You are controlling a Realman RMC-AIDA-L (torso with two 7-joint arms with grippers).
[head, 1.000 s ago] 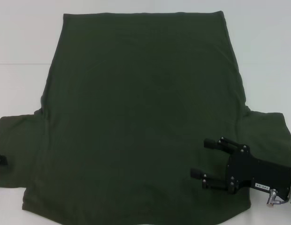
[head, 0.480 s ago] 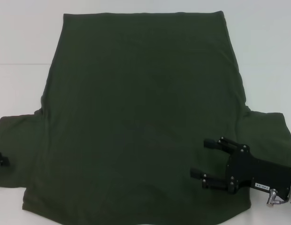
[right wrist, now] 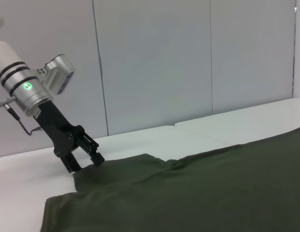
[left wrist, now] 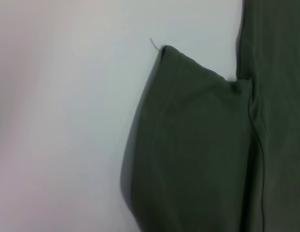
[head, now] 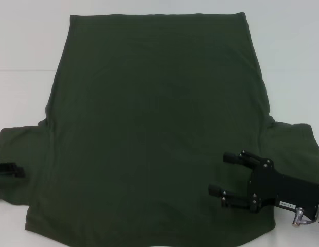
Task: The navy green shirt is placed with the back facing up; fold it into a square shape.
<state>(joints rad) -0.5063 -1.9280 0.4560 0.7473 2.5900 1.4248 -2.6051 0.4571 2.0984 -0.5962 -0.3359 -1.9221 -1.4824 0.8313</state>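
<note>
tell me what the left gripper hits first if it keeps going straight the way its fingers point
The left gripper points down at a slant onto the left sleeve of the navy green shirt, so it would likely press into that sleeve cloth first, with the table under it. Its remaining height is hard to judge.

We saw the left gripper (head: 10,169) push further in from the tabletop's left edge over the left sleeve of the navy green shirt (head: 154,128), showing more of itself than before.
</note>
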